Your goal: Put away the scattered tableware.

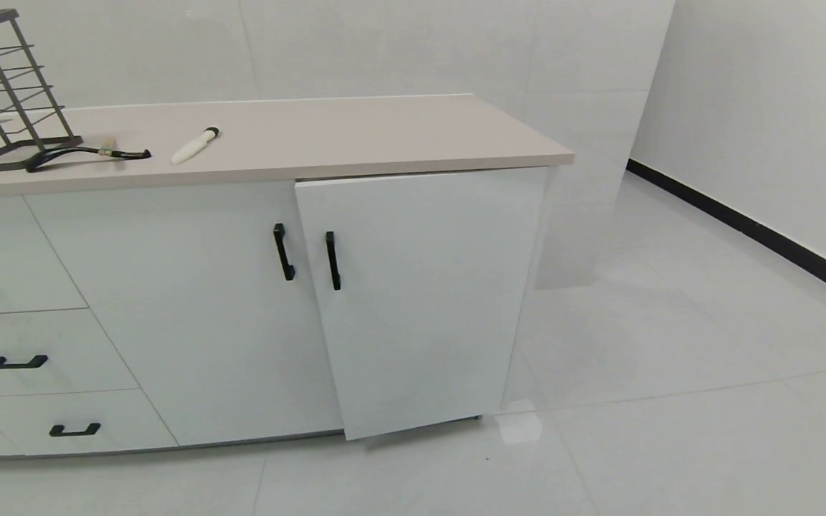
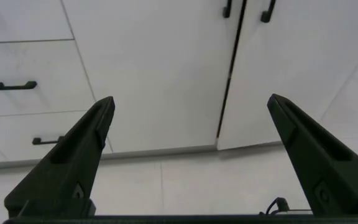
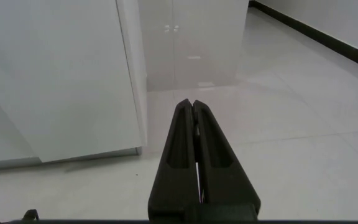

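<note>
The long white cabinet (image 1: 169,308) with its beige countertop (image 1: 355,136) stood ahead of the robot. Both arms were low in front of it and well apart from the tableware, so the task looked to be at its approach stage, with nothing picked up yet. The right-hand door (image 1: 420,308) hung ajar, which suggested a door to be closed.

At the counter's left end sat a dark wire rack (image 1: 4,86). Just beside its base lay a black-handled utensil (image 1: 83,154), its long axis roughly parallel to the counter's front edge and its thin end pointing right. Near that end lay a pale utensil (image 1: 194,146), set diagonally with its black-capped end aimed back and right.

The left gripper (image 2: 191,99) was spread wide and empty, facing the cabinet's lower front. The right gripper (image 3: 192,106) was pressed together on nothing, over the floor. The next move probably called for pushing the right-hand door shut.
</note>
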Tool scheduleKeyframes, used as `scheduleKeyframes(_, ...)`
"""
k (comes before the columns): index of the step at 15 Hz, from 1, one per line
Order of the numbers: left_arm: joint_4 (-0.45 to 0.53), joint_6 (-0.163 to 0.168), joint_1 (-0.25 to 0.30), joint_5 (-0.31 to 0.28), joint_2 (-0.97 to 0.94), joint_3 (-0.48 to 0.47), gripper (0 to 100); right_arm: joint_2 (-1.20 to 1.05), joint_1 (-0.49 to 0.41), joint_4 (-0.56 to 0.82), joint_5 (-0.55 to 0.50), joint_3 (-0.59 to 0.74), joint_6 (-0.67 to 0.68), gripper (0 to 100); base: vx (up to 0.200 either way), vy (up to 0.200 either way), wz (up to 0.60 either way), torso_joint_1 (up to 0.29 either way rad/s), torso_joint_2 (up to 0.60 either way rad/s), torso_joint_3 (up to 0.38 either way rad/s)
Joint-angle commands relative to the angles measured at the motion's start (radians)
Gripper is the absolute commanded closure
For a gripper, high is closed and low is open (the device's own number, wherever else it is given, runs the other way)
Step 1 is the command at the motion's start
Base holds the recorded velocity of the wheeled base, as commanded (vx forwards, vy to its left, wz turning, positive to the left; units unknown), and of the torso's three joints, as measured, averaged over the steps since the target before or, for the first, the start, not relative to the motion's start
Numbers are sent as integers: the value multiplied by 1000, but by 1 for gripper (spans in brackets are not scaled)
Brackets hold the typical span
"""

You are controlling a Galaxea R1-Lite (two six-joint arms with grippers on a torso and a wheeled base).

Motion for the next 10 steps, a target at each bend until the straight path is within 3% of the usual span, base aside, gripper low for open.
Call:
scheduleKeyframes(1,0,0,0,0,0,0,0,2,0,0,0,0,0,100,0,200,600,7,7,-2)
scheduleKeyframes(3,0,2,0,2,0,0,0,2,0,0,0,0,-1,100,0,200,600,2,2,-2)
scheduleKeyframes(7,0,2,0,3,0,0,0,2,0,0,0,0,-1,100,0,0,600,1,-2,-1)
scheduleKeyframes(10,0,2,0,3,0,0,0,2,0,0,0,-1,-1,100,0,0,0,0,0,0)
